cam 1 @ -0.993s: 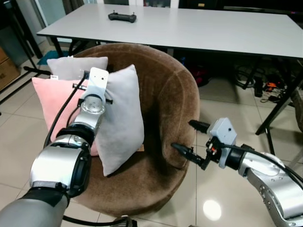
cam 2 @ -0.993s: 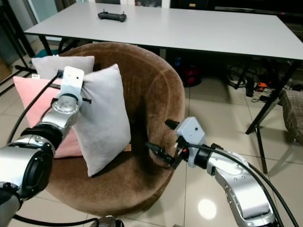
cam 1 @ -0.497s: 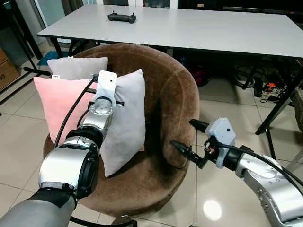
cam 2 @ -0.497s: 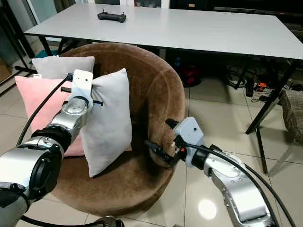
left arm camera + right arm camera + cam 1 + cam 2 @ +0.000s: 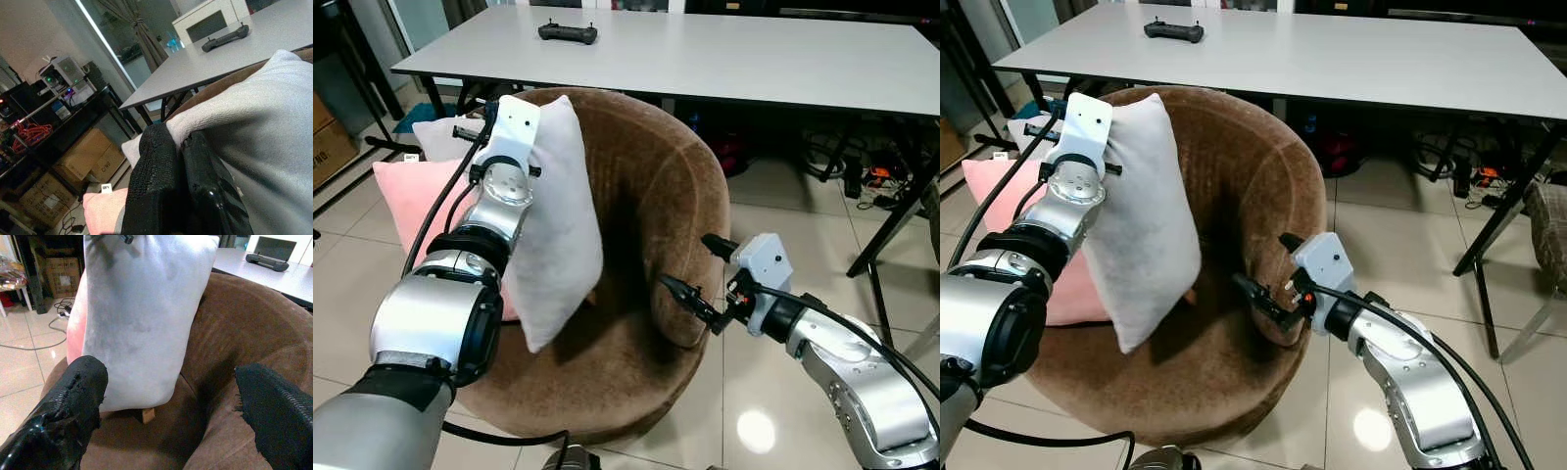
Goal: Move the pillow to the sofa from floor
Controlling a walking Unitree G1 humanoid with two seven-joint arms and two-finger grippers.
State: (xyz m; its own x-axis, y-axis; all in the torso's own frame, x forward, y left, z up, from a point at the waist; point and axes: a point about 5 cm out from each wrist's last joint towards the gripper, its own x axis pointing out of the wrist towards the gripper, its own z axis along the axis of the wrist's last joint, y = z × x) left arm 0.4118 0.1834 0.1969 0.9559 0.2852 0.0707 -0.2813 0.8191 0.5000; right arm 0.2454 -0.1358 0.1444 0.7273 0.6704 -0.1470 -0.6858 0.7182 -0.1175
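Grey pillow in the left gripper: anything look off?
The grey pillow hangs tilted, pinched at its top corner by the left gripper, its lower corner dangling above the brown sofa seat. Nothing looks damaged.

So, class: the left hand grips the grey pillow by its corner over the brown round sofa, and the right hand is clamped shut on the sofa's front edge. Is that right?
Not quite. The right hand is open, its fingers spread apart and holding nothing, as the right wrist view shows. The rest stands: the left hand grips the grey pillow by its corner over the brown round sofa.

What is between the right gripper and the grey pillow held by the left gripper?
Bare brown sofa seat lies between the open right gripper and the grey pillow, as the right wrist view shows.
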